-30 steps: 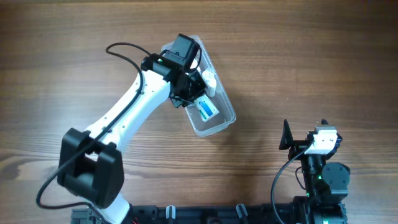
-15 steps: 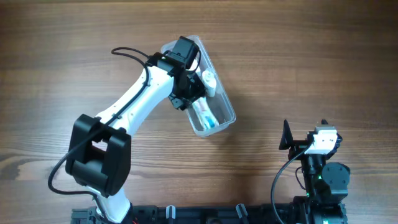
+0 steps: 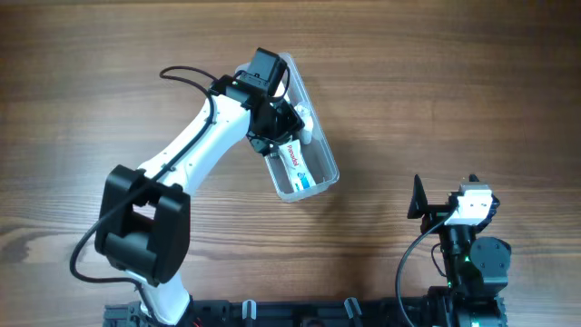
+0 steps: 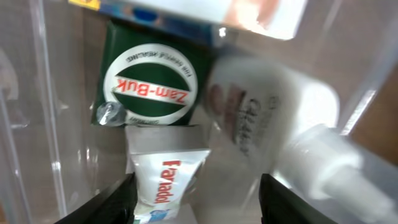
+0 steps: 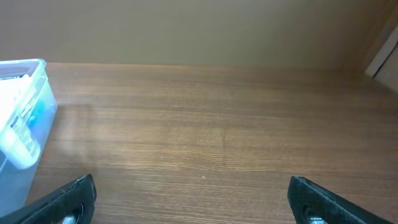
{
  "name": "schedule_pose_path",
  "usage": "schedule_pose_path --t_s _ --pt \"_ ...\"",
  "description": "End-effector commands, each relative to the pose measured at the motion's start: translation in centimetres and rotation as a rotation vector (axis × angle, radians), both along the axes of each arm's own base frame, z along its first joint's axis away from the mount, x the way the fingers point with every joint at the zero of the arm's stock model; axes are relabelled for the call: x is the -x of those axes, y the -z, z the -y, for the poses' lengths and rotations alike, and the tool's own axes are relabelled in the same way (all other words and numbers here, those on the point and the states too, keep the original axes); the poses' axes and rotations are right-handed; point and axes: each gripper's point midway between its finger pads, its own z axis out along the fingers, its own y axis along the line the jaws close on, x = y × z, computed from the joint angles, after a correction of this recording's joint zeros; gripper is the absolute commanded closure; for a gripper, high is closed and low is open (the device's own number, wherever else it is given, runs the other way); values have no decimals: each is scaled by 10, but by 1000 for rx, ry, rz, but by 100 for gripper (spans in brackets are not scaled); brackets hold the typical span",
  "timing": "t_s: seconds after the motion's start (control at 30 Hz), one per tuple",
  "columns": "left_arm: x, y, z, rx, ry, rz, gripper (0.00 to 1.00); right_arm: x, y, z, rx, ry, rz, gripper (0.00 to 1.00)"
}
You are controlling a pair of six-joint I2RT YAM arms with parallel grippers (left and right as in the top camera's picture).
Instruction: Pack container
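The clear plastic container (image 3: 329,174) lies slanted at the table's middle, and its far end also shows in the right wrist view (image 5: 18,124). My left gripper (image 3: 283,123) hovers over it, open and holding nothing. In the left wrist view (image 4: 196,208) its fingers straddle a white tube with red lettering (image 4: 163,180), also seen from overhead (image 3: 295,163). Inside the container wall (image 4: 50,93) lie a green Zam-Buk box (image 4: 151,84), a white bottle (image 4: 273,124) and a white-and-blue box (image 4: 217,12). My right gripper (image 3: 427,207) is open and empty at the front right (image 5: 193,199).
Bare wooden table (image 5: 224,124) stretches between the right gripper and the container. The left arm's white link and black cable (image 3: 182,150) cross the table's left half. The arm bases stand at the front edge.
The white tube has turned label-up in the container's near end. The container's near end has swung slightly left under my left gripper. The right arm has not moved.
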Motion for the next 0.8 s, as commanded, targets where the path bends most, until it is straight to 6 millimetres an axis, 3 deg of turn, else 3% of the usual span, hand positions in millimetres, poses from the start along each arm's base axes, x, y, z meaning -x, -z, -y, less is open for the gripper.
schedule_pose_path --t_s 0.0,0.07,0.13,0.27,0.47,0.63,0.77 --pt "-11 -40 -8 20 -32 130 35 0 -1 5 -12 28 10 0" --pt "-18 -61 -12 15 -49 207 27 0 -1 5 -12 28 10 0" --pt "-26 -89 -20 6 -78 312 1 0 -1 5 -12 28 10 0" --pt "-35 -145 -44 -15 -161 500 0 0 -1 5 -11 28 10 0" --pt "-21 -217 -82 19 -257 671 0 0 -1 5 -12 28 10 0" --pt "-9 -258 -139 -131 -423 822 0 0 -1 5 -12 28 10 0" --pt "1 -280 -164 -301 -367 931 0 0 -1 5 -12 28 10 0"
